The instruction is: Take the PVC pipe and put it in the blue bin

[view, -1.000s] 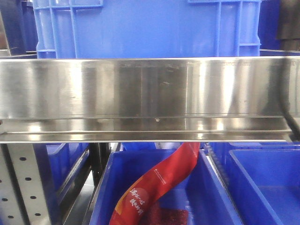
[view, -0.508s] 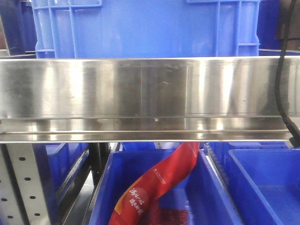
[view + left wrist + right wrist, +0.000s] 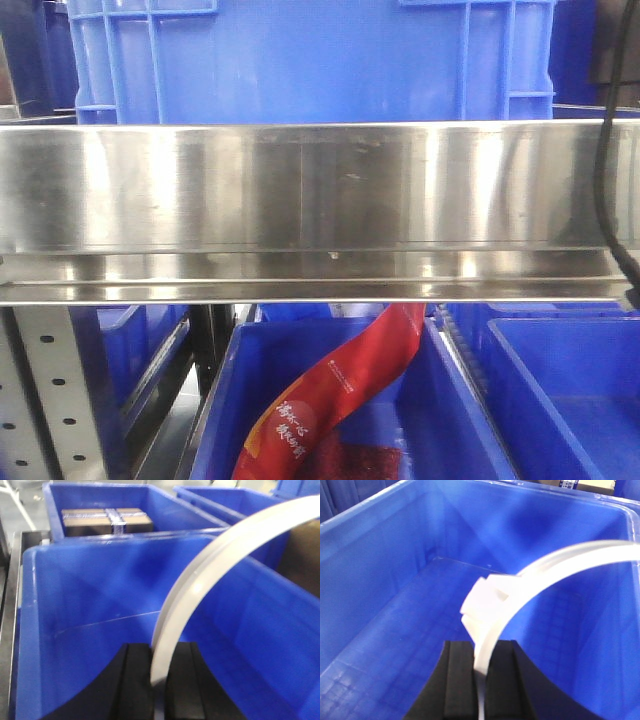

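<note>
Front view: a steel shelf rail (image 3: pixel 300 190) spans the frame, and a red packet (image 3: pixel 340 390) leans in a lower bin (image 3: pixel 440 420) beneath it.

Left wrist view: the left end effector (image 3: pixel 162 652) is clamped on the PVC pipe (image 3: pixel 200 575), which arcs up over the blue bin (image 3: pixel 90 605).

Right wrist view: the right end effector (image 3: pixel 481 647) is clamped on the pipe just below its squared end, above the bin's floor.

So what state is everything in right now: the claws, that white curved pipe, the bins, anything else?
PVC pipe: held in the air over a bin, not yet let go.
Left claw: shut on the pipe.
Right claw: shut on the pipe, near its squared end.
Blue bin: open-topped, nothing seen inside.
Cardboard box: taped shut, in a farther bin.
Red bag: lying slanted in a lower bin.
</note>
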Controlling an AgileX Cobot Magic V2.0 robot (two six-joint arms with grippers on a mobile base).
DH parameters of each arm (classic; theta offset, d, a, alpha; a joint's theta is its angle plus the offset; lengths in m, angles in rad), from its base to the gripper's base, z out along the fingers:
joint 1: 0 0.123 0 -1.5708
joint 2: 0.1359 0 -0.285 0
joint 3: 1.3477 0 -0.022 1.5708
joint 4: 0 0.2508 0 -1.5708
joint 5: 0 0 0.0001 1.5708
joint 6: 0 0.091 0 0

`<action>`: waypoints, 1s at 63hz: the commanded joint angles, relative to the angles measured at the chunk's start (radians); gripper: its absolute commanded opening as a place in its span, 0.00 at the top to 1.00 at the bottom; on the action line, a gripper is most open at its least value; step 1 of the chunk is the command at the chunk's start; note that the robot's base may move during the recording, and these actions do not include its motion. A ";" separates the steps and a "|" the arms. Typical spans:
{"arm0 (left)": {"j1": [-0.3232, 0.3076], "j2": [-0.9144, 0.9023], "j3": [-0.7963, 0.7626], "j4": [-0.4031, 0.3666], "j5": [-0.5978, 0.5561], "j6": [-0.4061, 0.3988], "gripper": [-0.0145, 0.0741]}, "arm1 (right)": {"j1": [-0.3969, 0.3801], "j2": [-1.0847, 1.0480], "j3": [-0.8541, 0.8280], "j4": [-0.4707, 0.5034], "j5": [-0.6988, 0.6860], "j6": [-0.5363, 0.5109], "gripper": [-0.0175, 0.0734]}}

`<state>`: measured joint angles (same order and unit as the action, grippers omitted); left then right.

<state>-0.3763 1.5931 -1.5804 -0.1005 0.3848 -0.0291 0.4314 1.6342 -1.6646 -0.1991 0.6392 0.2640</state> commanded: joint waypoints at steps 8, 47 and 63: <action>0.005 0.012 -0.011 -0.009 -0.069 -0.010 0.89 | -0.005 -0.003 -0.009 0.015 -0.012 -0.001 0.89; 0.005 -0.020 -0.011 -0.064 -0.039 -0.010 0.63 | -0.005 -0.082 -0.009 0.016 -0.008 -0.001 0.60; 0.005 -0.037 -0.011 -0.100 -0.026 -0.007 0.96 | -0.005 -0.154 -0.009 0.011 0.058 -0.001 0.99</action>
<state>-0.3722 1.5752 -1.5824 -0.1856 0.3650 -0.0373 0.4314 1.5167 -1.6646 -0.1852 0.6726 0.2640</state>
